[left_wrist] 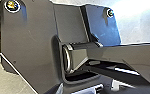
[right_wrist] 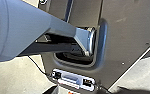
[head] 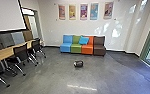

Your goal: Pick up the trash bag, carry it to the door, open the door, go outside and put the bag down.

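Dark bag on the floor before the sofa; wall posters unreadable; jaws open or closed, I cannot tell.

- The head camera is looking from high on the robot, facing forward and down across the floor toward the sofa, well apart.
- The left wrist camera is looking down at the robot's dark plate, close up.
- The right wrist camera is facing it closely too.
- Both wrist views are sharing the plate and jointed bar.
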